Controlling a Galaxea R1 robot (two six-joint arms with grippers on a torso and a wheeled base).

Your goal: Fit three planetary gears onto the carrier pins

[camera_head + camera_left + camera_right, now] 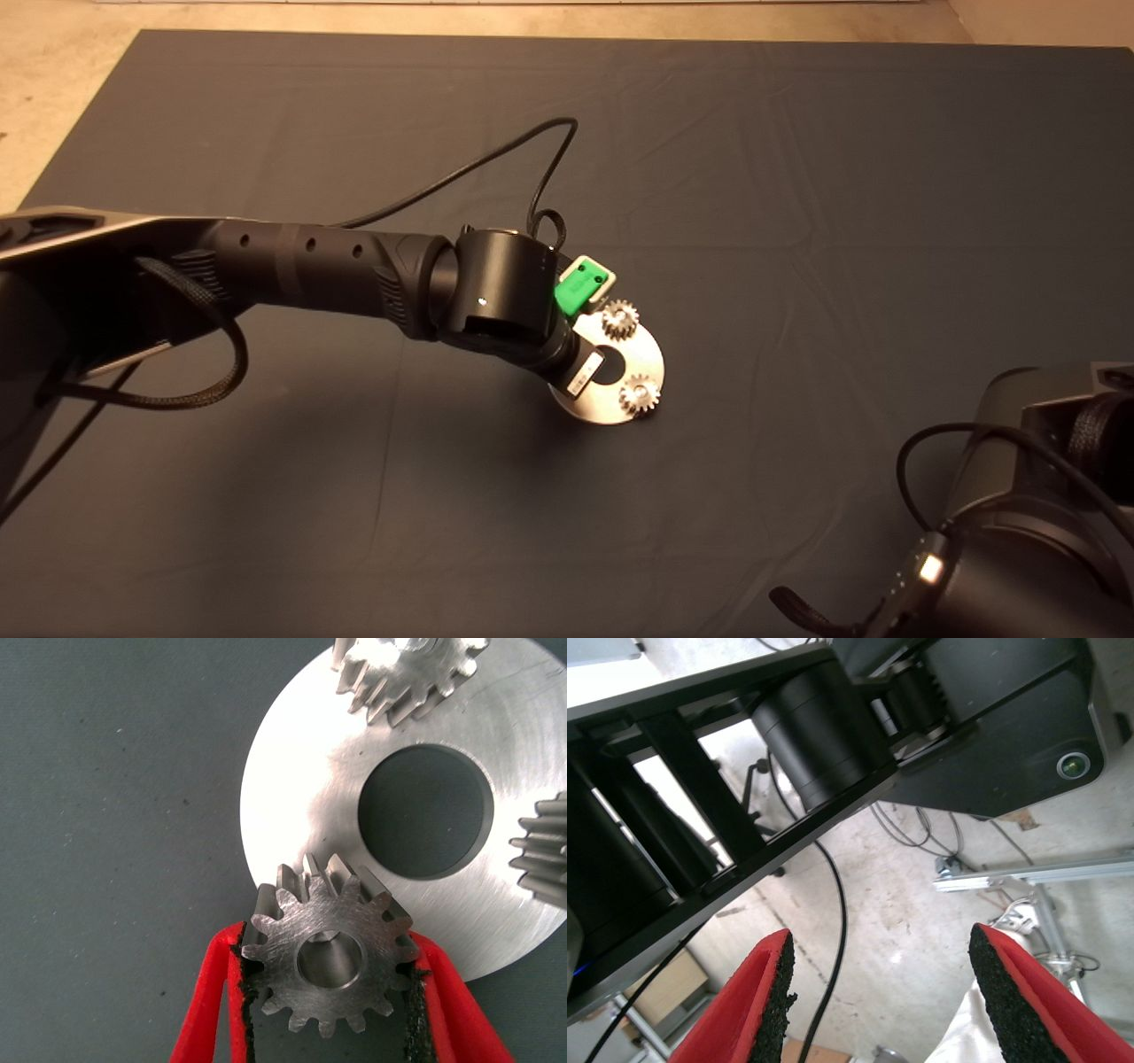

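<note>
The round shiny carrier disc (651, 354) lies mid-mat, and two planetary gears (620, 319) (640, 394) sit on it. In the left wrist view my left gripper (328, 939) is shut on a third planetary gear (330, 957), held flat by its teeth between the red fingers (208, 1001). That gear hangs over the disc's (310, 788) rim, near the large centre hole (425, 811). The other two gears (407, 673) (545, 855) show at the picture's edges. Carrier pin tops show at the centres of those two gears. My right gripper (877, 948) is open, parked off the mat.
My left arm (337, 266) reaches in from the left, and its wrist (505, 292) covers part of the disc. A black cable (496, 159) loops behind it. The right arm (1019, 523) rests at the lower right. The right wrist view shows floor, cables and robot frame.
</note>
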